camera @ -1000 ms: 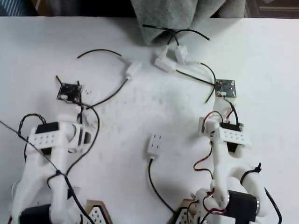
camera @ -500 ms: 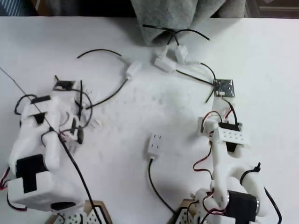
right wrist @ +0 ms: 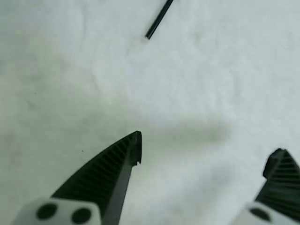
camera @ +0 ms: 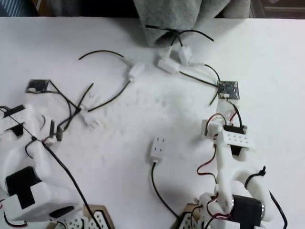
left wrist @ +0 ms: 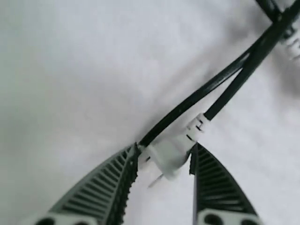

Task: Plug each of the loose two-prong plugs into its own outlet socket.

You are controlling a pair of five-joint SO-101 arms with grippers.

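Two-prong plug, white with a ribbed collar, is pinched between the jaws of the left gripper. The dark ribbed fingers press on either side of its body, and a metal prong pokes out from it toward the camera. Its black cable runs away over the white bench, with a second black cable close alongside. From above, the left arm is at the bench's far left edge, with black wires looping just to its right.

A second plug lies farther right and toward the back of the bench, with a thin black cable curving off each end. The outlet socket, a white block with pairs of slots on top, lies flat near the bench's middle. It is well apart from every plug, and its black cord trails toward the front edge.

Two more plugs lie just beside each other at the back, under the edge of a grey cloth.

The right arm is at the right side of the bench. The jaws of the right gripper are spread wide over bare bench, holding nothing. A black cable end lies beyond them.
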